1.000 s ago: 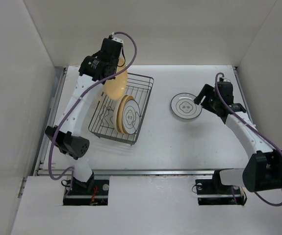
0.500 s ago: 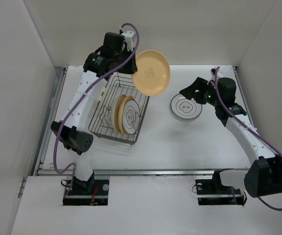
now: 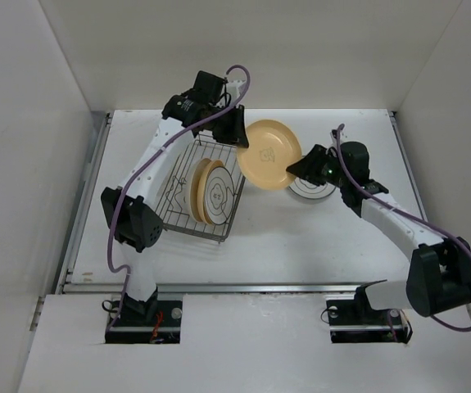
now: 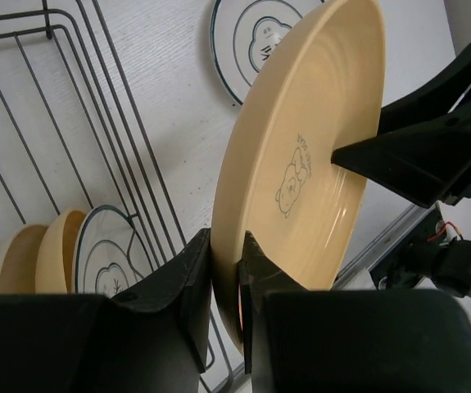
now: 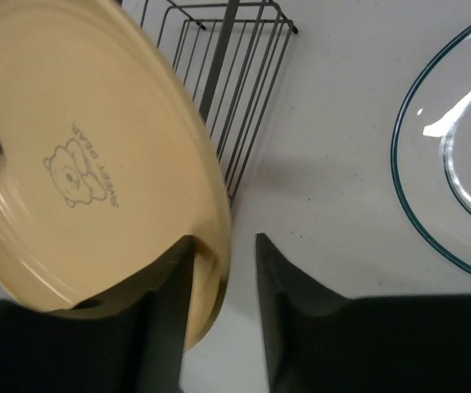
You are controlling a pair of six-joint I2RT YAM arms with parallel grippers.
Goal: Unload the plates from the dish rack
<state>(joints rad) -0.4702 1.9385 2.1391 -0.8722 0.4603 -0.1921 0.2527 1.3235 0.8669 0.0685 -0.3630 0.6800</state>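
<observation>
My left gripper is shut on the rim of a yellow-tan plate and holds it tilted in the air, to the right of the dish rack. My right gripper is open, and the opposite rim of that plate sits between its fingers with a gap on one side. A white plate with a dark rim lies on the table under the right gripper. Two yellow plates and one white plate stand in the rack.
The rack's right end lies just to the left of the held plate. White walls close in the table on the left, back and right. A metal rail runs along the table's near edge.
My left arm has swung the yellow plate right and down from above the rack. My right gripper has moved left off the white plate to the yellow plate's rim.
</observation>
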